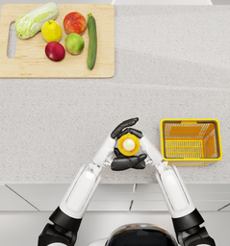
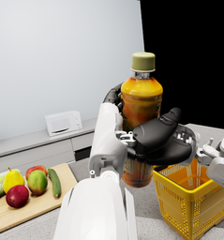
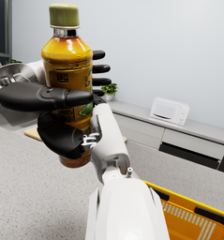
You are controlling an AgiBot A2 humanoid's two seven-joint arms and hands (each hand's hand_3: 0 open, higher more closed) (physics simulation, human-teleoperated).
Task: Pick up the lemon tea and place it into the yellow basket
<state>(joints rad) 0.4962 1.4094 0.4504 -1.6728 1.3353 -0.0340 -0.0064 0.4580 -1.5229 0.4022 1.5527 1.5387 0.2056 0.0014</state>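
The lemon tea (image 1: pixel 129 144) is an amber bottle with an olive cap, held upright above the counter between both hands, just left of the yellow basket (image 1: pixel 191 121). My right hand (image 1: pixel 129 162) grips its lower body; in the left wrist view that right hand (image 2: pixel 161 139) wraps the bottle (image 2: pixel 141 101). My left hand (image 1: pixel 124 127) holds the far side, and its straight fingers (image 3: pixel 99 68) show behind the bottle (image 3: pixel 66 61). My right hand (image 3: pixel 62 135) clasps the label. The basket (image 2: pixel 193 201) (image 3: pixel 193 220) stands open with nothing in it.
A wooden cutting board (image 1: pixel 39 68) lies at the far left of the counter with a cabbage, a cucumber and several fruits on it. The counter's front edge (image 1: pixel 114 182) runs just behind my wrists.
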